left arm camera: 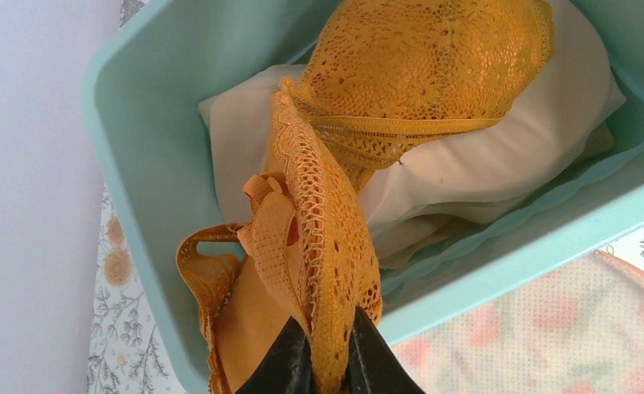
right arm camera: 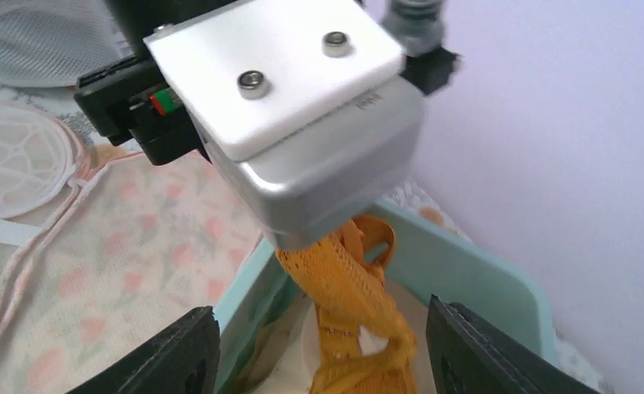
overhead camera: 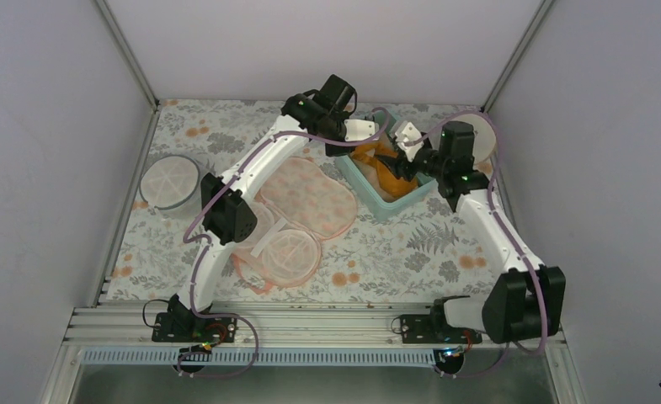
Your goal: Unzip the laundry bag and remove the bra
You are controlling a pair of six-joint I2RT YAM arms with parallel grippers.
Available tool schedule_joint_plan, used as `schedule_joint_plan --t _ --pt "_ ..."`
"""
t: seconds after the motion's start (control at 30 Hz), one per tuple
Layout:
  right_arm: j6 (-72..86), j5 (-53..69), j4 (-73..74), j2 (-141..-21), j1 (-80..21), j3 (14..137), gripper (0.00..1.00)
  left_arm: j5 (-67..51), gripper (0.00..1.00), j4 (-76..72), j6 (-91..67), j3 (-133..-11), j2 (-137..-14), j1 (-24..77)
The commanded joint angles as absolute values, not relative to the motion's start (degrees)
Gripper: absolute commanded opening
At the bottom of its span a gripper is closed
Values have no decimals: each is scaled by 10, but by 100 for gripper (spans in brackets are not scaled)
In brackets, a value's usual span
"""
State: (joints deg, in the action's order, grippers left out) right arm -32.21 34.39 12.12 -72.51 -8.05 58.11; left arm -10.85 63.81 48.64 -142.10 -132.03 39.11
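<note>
- The bra [left arm camera: 417, 74] looked light, limp and snag-prone; its lace cup edge seemed the best hold.
- The left tool [left arm camera: 328, 359] was clenched on that edge; the right tool [right arm camera: 325, 349] hung spread, grasping nothing.
- The teal bin [left arm camera: 138, 164] held the bra atop a beige garment [left arm camera: 499, 156]; the laundry bag [overhead camera: 306, 198] lay open on the worktop [overhead camera: 411, 244].

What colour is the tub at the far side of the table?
The tub is a plain pale teal green, with no pattern; the left wrist view shows it best.
</note>
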Motion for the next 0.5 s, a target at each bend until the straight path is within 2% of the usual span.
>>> schedule_joint_plan --t 0.0,0.23,0.47 --pt "-440 447 40 -784 -67 588 65 -124 10 636 480 -1436 -1309 392" --pt "-486 538 30 -873 -50 641 66 -138 10 637 483 -1431 -1307 391" --pt "-510 526 48 -948 -58 697 64 -149 10 635 488 -1432 -1309 389"
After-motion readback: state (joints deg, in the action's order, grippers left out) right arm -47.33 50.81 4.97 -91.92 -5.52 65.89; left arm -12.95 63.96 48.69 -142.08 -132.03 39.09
